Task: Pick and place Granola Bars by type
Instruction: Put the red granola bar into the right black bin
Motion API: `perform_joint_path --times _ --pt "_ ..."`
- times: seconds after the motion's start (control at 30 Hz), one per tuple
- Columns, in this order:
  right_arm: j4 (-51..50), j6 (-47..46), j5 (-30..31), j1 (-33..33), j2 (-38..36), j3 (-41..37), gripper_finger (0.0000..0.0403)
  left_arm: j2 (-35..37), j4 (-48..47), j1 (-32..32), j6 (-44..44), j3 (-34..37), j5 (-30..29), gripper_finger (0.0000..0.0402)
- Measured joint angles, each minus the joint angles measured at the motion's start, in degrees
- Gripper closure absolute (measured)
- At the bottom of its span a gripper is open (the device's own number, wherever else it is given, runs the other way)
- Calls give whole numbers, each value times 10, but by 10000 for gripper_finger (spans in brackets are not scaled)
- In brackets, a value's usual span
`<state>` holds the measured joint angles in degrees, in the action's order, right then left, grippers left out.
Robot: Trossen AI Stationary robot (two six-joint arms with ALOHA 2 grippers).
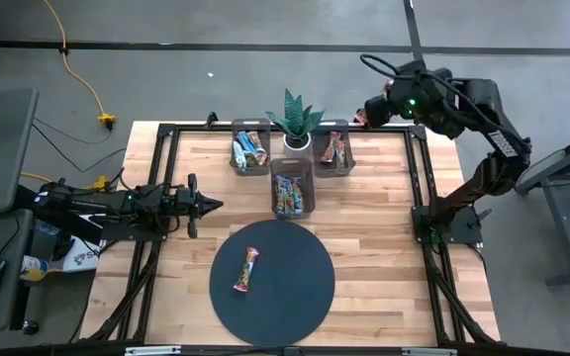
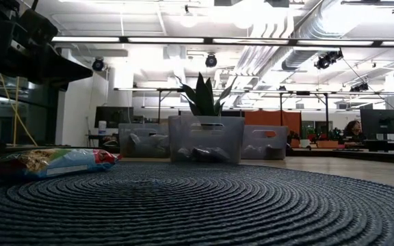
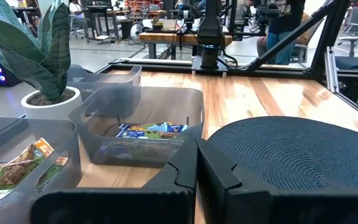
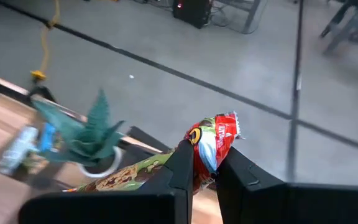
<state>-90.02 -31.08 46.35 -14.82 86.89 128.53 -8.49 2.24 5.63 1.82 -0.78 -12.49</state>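
Note:
One granola bar (image 1: 245,269) lies flat on the dark round mat (image 1: 295,297); the low view shows this bar (image 2: 46,162) at the left. Three translucent bins hold more bars: far left (image 1: 250,150), middle (image 1: 292,188), far right (image 1: 332,150). My right gripper (image 1: 363,116) hangs high over the table's far right corner, just right of the far right bin, shut on a red and green granola bar (image 4: 211,144). My left gripper (image 1: 209,206) rests level and shut at the table's left, pointing at the middle bin. My right gripper pinches the bar near its red end (image 4: 205,157) between its two fingers, which lie across it. The red crimped tip (image 4: 227,124) sticks out past the fingertips, and the green part (image 4: 129,175) trails off beside one finger. The bar is lifted clear, high above the table.
A potted plant (image 1: 295,121) stands between the two far bins. A black frame (image 1: 166,133) runs along the table's edges. Bare wood (image 1: 384,227) lies right of the mat and middle bin.

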Motion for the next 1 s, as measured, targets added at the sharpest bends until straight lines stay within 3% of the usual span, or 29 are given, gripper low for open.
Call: perform_joint_path --times 0.53,1.0 --pt "0 273 -65 -111 79 0 369 0 0 0 0 0 0 400" --pt "0 315 -150 -216 148 0 369 0 0 0 0 0 0 400"
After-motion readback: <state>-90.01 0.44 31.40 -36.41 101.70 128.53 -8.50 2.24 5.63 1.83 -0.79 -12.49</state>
